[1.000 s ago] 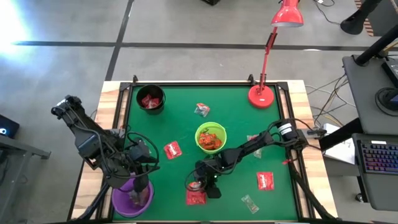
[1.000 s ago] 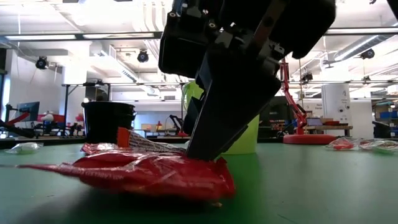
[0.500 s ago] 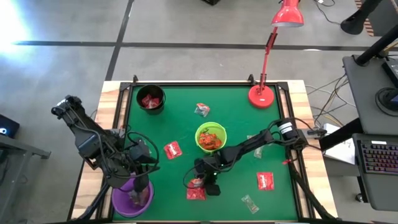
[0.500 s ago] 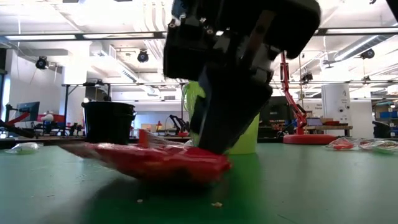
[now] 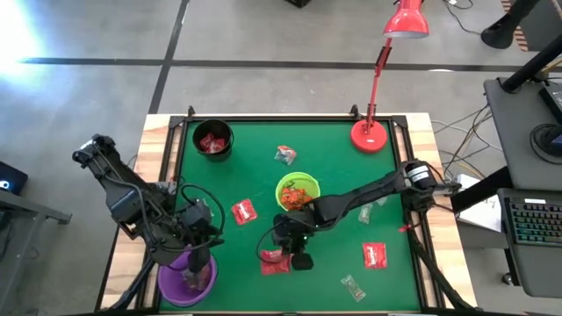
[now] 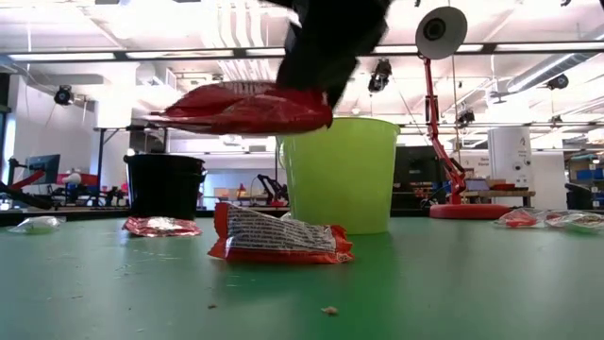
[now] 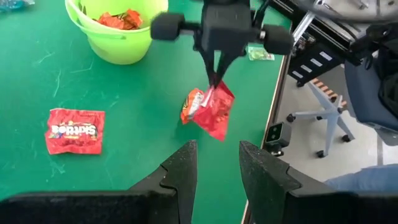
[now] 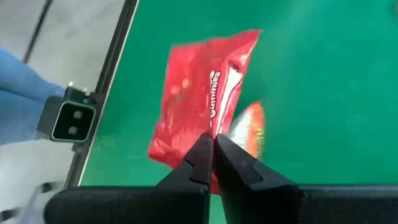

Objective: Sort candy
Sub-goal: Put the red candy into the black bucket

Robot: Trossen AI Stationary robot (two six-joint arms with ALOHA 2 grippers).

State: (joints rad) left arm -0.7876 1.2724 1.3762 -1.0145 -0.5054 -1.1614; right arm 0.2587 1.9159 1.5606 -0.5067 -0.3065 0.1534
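Observation:
My right gripper [image 5: 281, 249] is shut on a flat red candy packet [image 6: 245, 106], held in the air just near of the lime-green bowl [image 5: 298, 194]. An orange-red candy packet [image 6: 279, 241] lies flat on the green table below it. More red packets [image 5: 243, 211] [image 5: 375, 255] and clear-wrapped candies [image 5: 284, 155] [image 5: 353, 285] lie scattered about. My left gripper [image 7: 217, 167] waits open above the purple bowl [image 5: 186, 283], with nothing between its fingers. My right gripper pinches the red packet near one end [image 8: 186, 138] between its two fingertips. The fingers slant down from above. The packet is lifted clear of the table and hangs tilted below and beside the fingers [image 7: 214, 115].
A black bowl [image 5: 213, 139] with red packets stands at the far left. The lime-green bowl holds orange-red candy. A red desk lamp [image 5: 370, 136] stands at the far right corner. A raised black frame [image 5: 178, 175] runs around the green mat.
My right gripper has risen from the table with the red packet, which lay flat and now hangs clear above the mat. The orange-red packet that lay under it has stayed on the table.

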